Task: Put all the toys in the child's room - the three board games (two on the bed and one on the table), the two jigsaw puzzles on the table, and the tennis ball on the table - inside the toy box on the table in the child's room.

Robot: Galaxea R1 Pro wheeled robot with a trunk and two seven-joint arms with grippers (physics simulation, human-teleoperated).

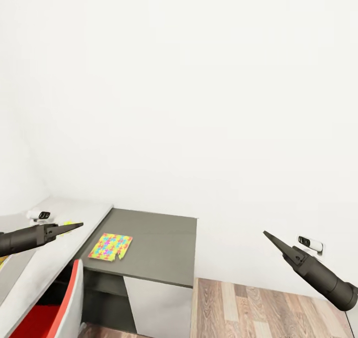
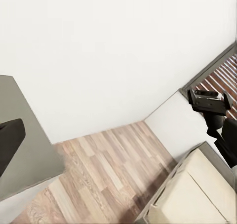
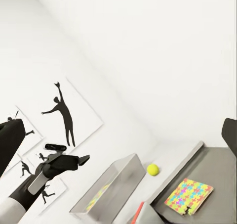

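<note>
Jigsaw puzzle (image 1: pixel 111 246) flat on dark grey desk section (image 1: pixel 164 238); tennis ball (image 3: pixel 153 169) beside toy box (image 3: pixel 111 187). Approach step, probably. Left gripper (image 1: pixel 67 227) and right gripper (image 1: pixel 274 242) empty, jaws apparently open. Next: reach, pinch sheet edge.

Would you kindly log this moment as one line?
phase: approach | jigsaw puzzle on dark desk section | left gripper open, empty | right gripper open, empty

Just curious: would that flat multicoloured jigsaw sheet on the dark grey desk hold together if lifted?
The multicoloured jigsaw sheet looks thin, so probably light and floppy. One corner already looks broken, so pieces may separate. Lying flat, it likely slides rather than rolls.
</note>
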